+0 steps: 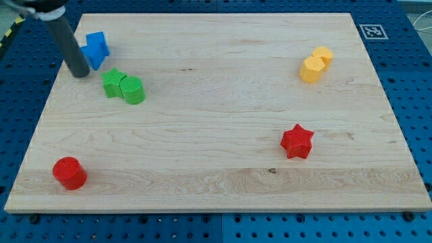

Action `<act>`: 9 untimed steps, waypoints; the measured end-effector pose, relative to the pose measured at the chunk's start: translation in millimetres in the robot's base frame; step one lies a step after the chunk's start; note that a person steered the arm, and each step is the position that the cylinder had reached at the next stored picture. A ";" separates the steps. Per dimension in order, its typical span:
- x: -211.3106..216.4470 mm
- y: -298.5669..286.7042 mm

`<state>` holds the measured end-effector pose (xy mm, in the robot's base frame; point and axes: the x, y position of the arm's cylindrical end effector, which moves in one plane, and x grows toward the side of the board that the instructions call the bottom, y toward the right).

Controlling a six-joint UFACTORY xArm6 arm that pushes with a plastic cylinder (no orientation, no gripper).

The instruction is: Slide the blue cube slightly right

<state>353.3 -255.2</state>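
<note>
Two blue blocks sit touching at the view's upper left: a blue cube (98,42) and a second blue block (92,57) just below-left of it, its shape unclear. My tip (80,71) stands on the board at the lower-left side of the lower blue block, touching or nearly touching it. The dark rod rises up-left from there.
A green star (113,82) and a green cylinder (133,90) touch just below-right of my tip. A red cylinder (69,173) is at lower left, a red star (297,141) at lower right. Two yellow blocks (316,64) are at upper right. The wooden board (216,121) lies on a blue pegboard.
</note>
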 end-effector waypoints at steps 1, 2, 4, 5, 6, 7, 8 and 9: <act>-30.6 -6.5; -50.6 -35.0; -66.8 -49.6; -67.7 -37.9; -69.2 -20.9; -63.3 -4.6; -61.8 9.7; -62.2 23.3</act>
<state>291.1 -231.9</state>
